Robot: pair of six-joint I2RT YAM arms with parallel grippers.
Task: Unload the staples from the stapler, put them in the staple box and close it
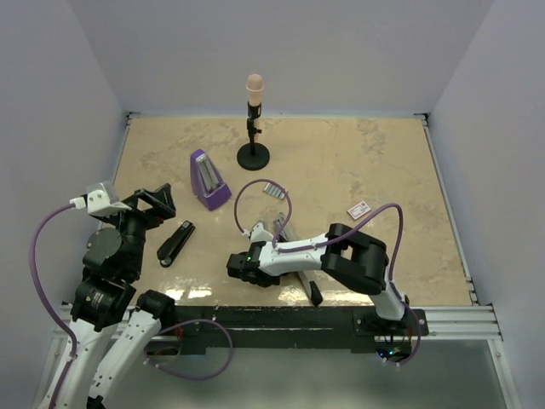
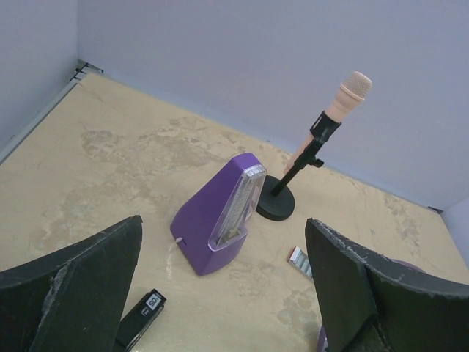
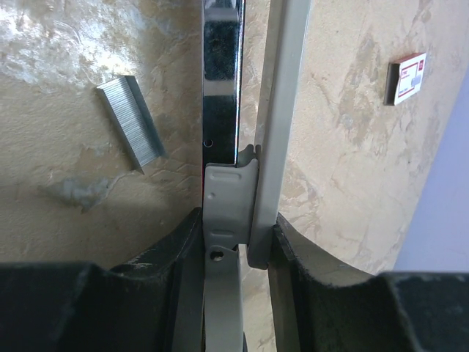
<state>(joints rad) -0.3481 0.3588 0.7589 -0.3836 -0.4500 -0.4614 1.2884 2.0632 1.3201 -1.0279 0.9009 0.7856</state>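
The stapler (image 1: pixel 311 290) lies opened out on the table near the front middle. In the right wrist view its chrome rail (image 3: pixel 220 88) and grey bar run straight away from the camera. My right gripper (image 1: pixel 271 234) is shut on it, and its pads (image 3: pixel 297 257) press the hinged metal parts from both sides (image 3: pixel 234 235). The staples (image 1: pixel 272 189), a short ribbed silvery strip, lie loose on the table just behind it. They are left of the rail in the right wrist view (image 3: pixel 132 121) and also show in the left wrist view (image 2: pixel 300 262). My left gripper (image 1: pixel 156 204) is open and empty above the left side (image 2: pixel 223 235).
A slim black object with a white label (image 1: pixel 176 243) lies under my left gripper (image 2: pixel 143 315). A purple wedge (image 1: pixel 209 181) and a microphone on a round stand (image 1: pixel 253 153) stand at the back. A pink-and-white card (image 1: pixel 359 209) lies to the right.
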